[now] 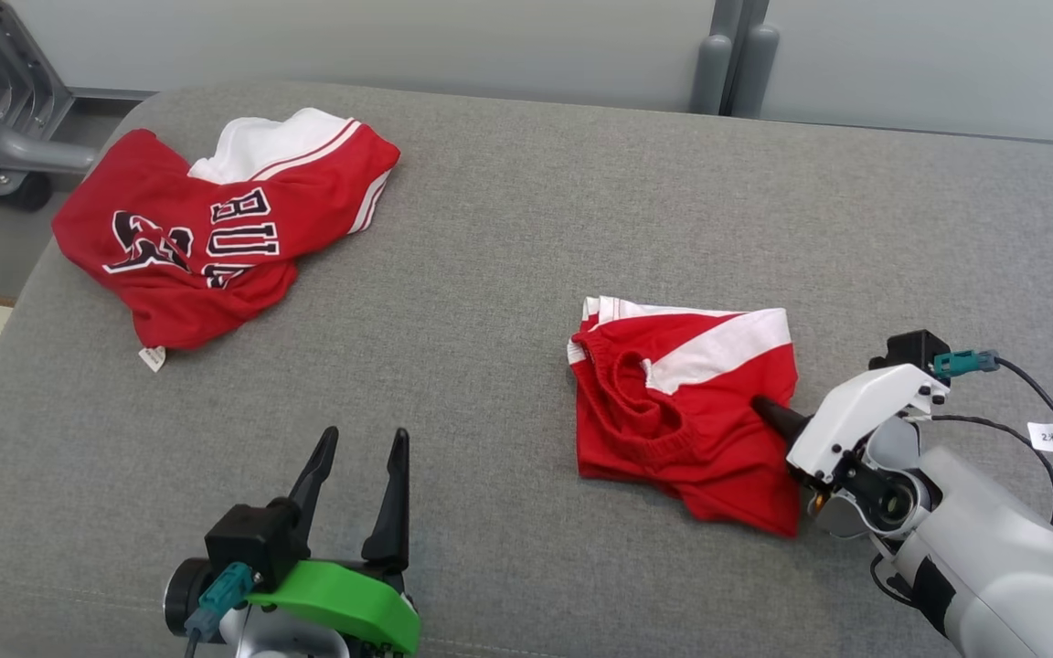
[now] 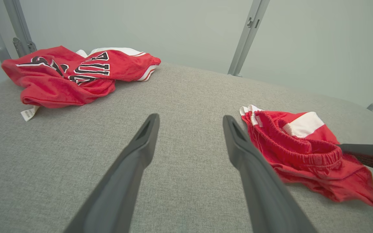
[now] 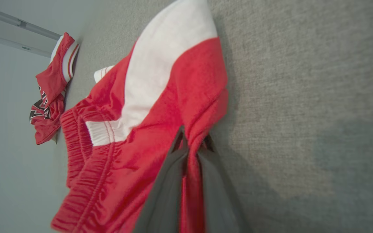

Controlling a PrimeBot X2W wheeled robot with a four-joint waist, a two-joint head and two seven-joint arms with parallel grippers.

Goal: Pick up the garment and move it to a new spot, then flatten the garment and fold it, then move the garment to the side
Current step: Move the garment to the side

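Right of centre on the grey upholstered surface (image 1: 508,274) lie crumpled red shorts (image 1: 682,402) with a white panel; the right gripper (image 3: 193,139) is clenched on a fold at their edge; the left gripper (image 1: 366,439) hangs spread over bare fabric; far left, a red jersey (image 1: 216,238) shows "BUL"; a cable tag (image 1: 1049,437) reads "2米".

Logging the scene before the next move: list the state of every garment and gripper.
Red-and-white elastic-waist shorts: bunched on the grey fabric surface, one edge pinched.
Red jersey with black lettering: crumpled, lying free.
Left gripper: open, empty.
Right gripper: shut on the shorts.
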